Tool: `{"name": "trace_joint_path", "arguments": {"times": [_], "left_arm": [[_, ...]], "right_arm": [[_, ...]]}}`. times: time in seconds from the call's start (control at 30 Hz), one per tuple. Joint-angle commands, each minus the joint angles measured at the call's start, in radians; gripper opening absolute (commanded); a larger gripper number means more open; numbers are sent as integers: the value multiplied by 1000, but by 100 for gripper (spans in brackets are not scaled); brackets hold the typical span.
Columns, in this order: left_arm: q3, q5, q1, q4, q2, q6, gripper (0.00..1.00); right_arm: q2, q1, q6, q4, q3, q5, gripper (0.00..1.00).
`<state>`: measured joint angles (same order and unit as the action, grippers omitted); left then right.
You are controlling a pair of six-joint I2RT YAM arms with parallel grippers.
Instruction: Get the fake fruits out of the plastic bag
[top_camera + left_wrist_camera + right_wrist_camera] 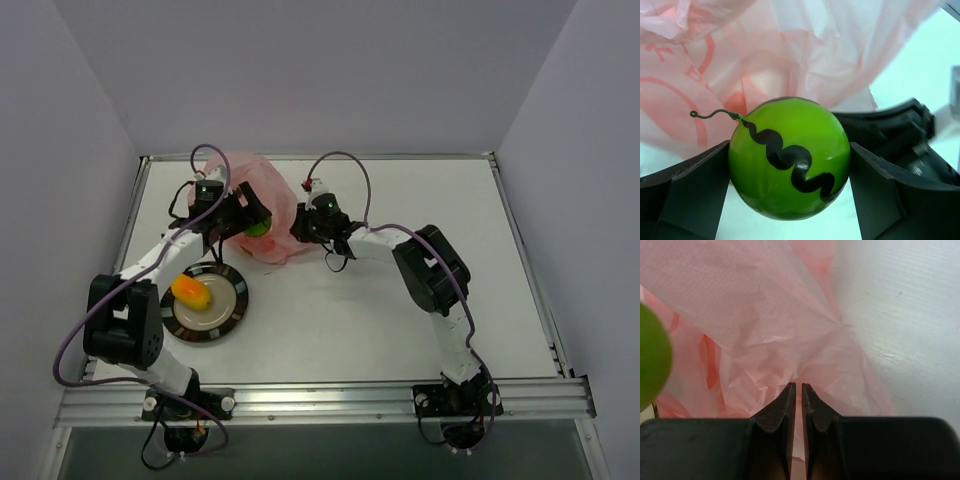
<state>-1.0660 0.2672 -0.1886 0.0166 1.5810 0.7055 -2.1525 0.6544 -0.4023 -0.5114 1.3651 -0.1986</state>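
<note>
Bag of thin pink film lies crumpled on the far-left part of the table, between the two arms. The left gripper is clamped on the lime-green fruit. In the left wrist view, both dark fingers press the sides of the ball, with its dark zigzag mark and thin curly stem facing the camera. The fruit is outside the film, right at the bag's near edge, and loose pink folds hang close behind it.

The right gripper is pinched onto a fold at the bag's right side. In the right wrist view, its fingertips are nearly touching, with film caught in the narrow slit. Wrinkled bag fills most of that view, and the green fruit is a blur at the left edge — the two grippers are near each other, with bag film between.

The orange-yellow fruit lies on the round dark-rimmed plate, near the bag on its near side, with the left arm's forearm passing over the plate's far-left edge. Purple cables loop above both arms. A red speck sits by the bag's right edge — a small part on top of the right gripper.
</note>
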Motion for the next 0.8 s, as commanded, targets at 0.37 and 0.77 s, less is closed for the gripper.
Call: {"name": "trace_joint_path", "arguments": {"times": [0.37,0.77], "left_arm": [[280,-255,-25,380,-611,-46,47],[406,-421,-43,364,-602,-35,64]], "right_arm": [[140,-36,16,-53,-115,-10,7],[166,-36,7,-76,-164,-22,7]]}}
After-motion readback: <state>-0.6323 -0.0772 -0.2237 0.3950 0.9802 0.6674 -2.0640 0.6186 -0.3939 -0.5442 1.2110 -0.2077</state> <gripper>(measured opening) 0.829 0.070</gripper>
